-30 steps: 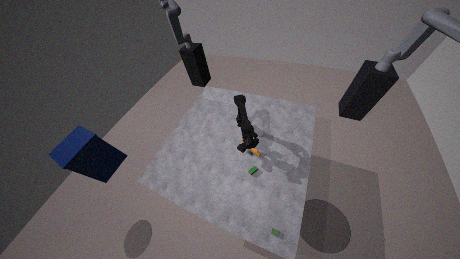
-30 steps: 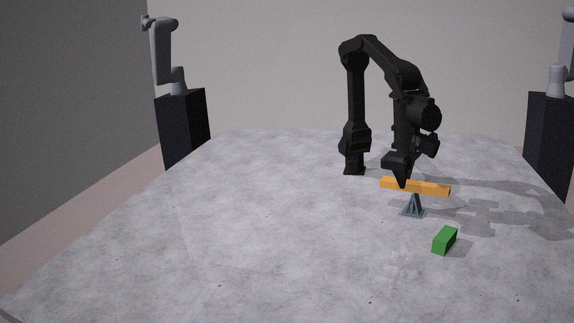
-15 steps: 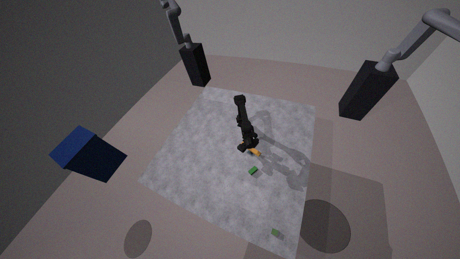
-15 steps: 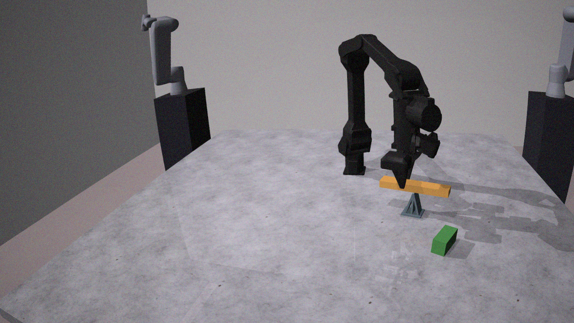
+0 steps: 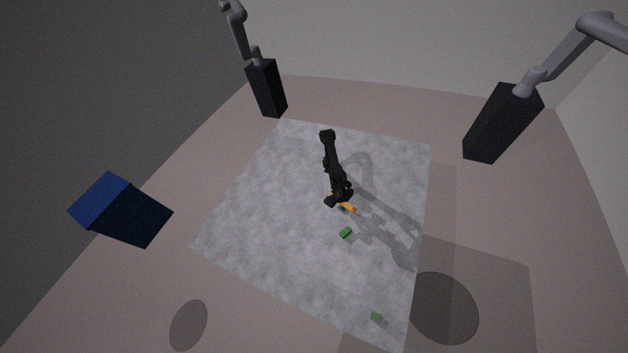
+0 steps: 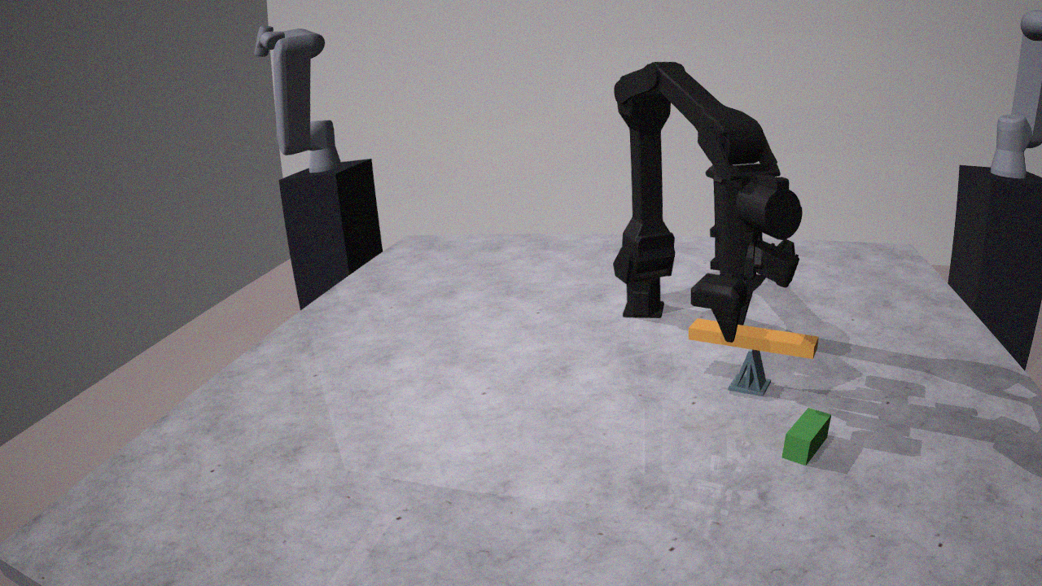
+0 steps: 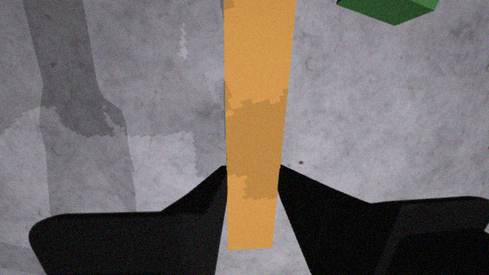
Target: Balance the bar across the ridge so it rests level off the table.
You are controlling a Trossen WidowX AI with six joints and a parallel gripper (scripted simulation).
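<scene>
The orange bar (image 5: 349,207) (image 6: 786,341) (image 7: 256,76) lies over the top of the grey-blue ridge (image 6: 751,377), clear of the table. In the exterior view it looks about level, and its underside meets or nearly meets the ridge's top; I cannot tell if they touch. The ridge stands on the table, mostly hidden under the bar in the top view and in the wrist view. My gripper (image 6: 733,336) (image 7: 251,171) points down and is shut on the bar, off its middle, toward the end nearer the arm's base.
A green block (image 5: 345,232) (image 6: 805,437) (image 7: 395,11) lies on the table near the ridge, on the side away from the arm's base. A small light green block (image 5: 375,315) lies farther off near the table's edge. Grey arms on dark pedestals (image 5: 265,88) (image 5: 502,122) stand beyond the table.
</scene>
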